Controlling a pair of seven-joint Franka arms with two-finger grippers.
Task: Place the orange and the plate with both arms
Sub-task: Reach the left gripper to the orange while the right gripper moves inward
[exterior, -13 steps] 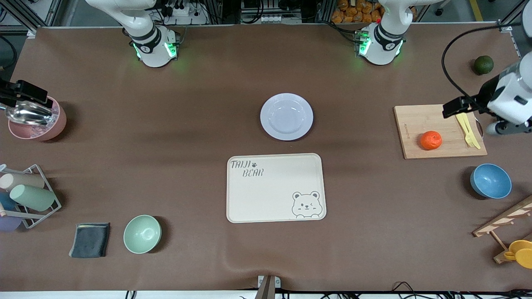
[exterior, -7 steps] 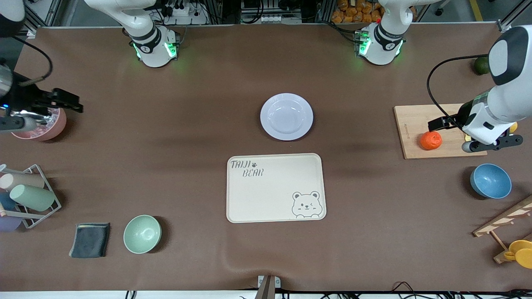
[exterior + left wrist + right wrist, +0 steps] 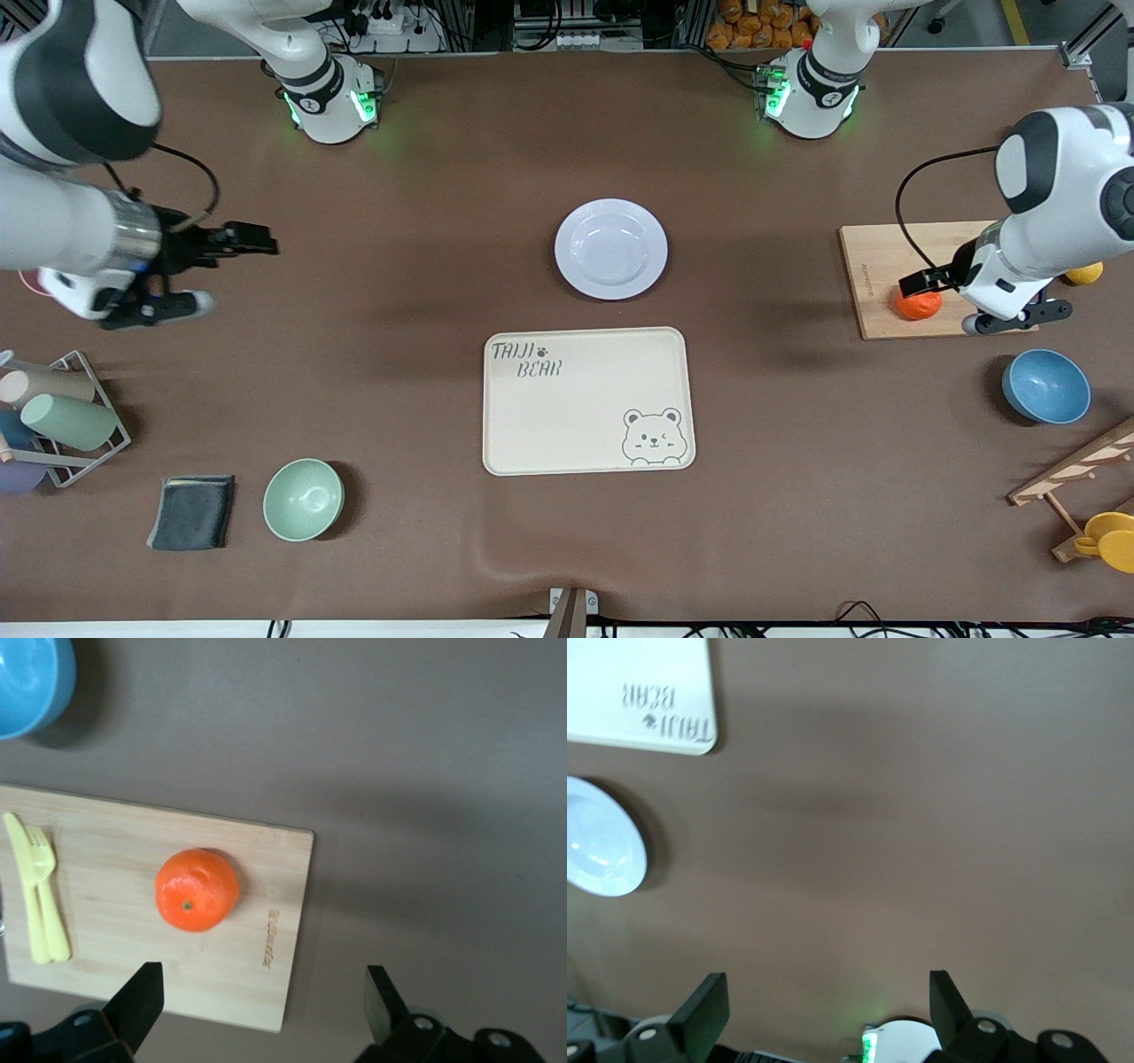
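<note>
Orange-red and round, the orange [image 3: 197, 889] sits on a bamboo cutting board [image 3: 106, 939] at the left arm's end of the surface [image 3: 399, 549]; we note a yellow plastic fork and knife [image 3: 35, 888] lying on the same board, well apart from the fruit. In the front view the orange [image 3: 918, 306] is partly covered by the left arm's wrist. We record the left pincer [image 3: 261, 1001] hanging over the board with its fingers [image 3: 137, 992] spread wide, the fruit showing between and ahead of them, untouched. A blue bowl [image 3: 1045, 385] stands near the board, nearer to the front camera.

We find the plate [image 3: 611, 248], pale lavender-white, at the middle of the surface, resting bare and empty. A cream tray [image 3: 588, 400] printed with a bear lies just beside it, nearer to the front camera.

We log the right pincer [image 3: 828, 1001] over bare brown surface toward the right arm's end, well apart from the plate, its fingers [image 3: 704, 997] likewise spread wide and holding nothing. A mint-green bowl [image 3: 303, 499] and a dark folded cloth [image 3: 191, 512] lie toward that end, close to the front camera.
</note>
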